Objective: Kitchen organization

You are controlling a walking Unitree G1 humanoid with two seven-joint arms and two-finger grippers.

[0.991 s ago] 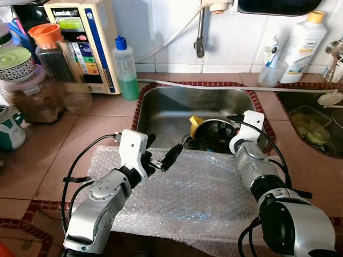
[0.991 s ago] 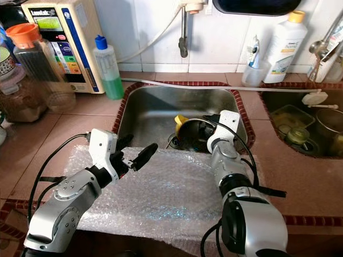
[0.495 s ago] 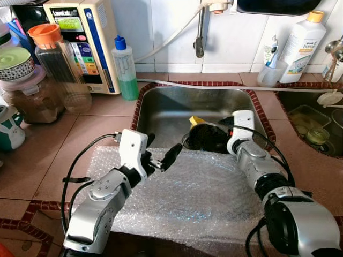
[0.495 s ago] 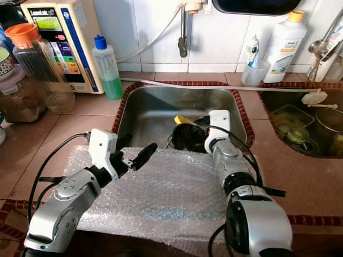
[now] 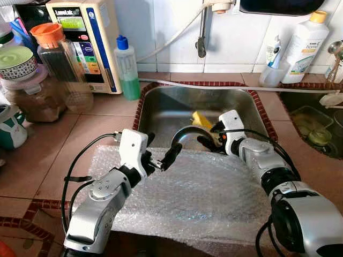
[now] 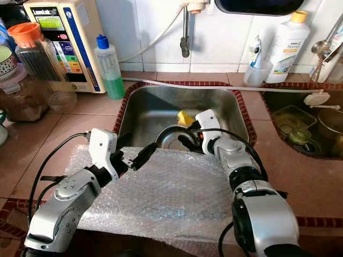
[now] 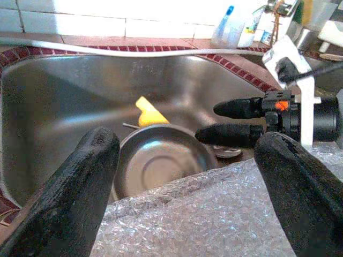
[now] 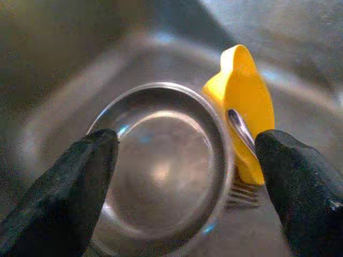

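A steel bowl (image 5: 186, 140) lies in the sink (image 5: 161, 107) near its front wall, shiny inside facing up. Beside it is a yellow plastic piece (image 5: 201, 119) with a metal fork (image 8: 240, 131) across it. My right gripper (image 5: 206, 136) is down in the sink and open. Its fingers (image 7: 236, 108) point at the bowl's rim from the right, close to it, and hold nothing. My left gripper (image 5: 165, 143) hovers open over the far edge of a bubble wrap sheet (image 5: 193, 198) spread on the counter, just in front of the sink.
A green liquid bottle (image 5: 127, 69), a water purifier (image 5: 86, 43) and jars (image 5: 59, 64) stand at the back left. The tap (image 5: 201, 37) hangs over the sink. A white bottle (image 5: 305, 40) and a second basin (image 5: 313, 128) with dishes are on the right.
My right gripper has swung left across the sink. The bowl, dark beside it before, now lies further left showing its shiny inside. My left arm has not moved.
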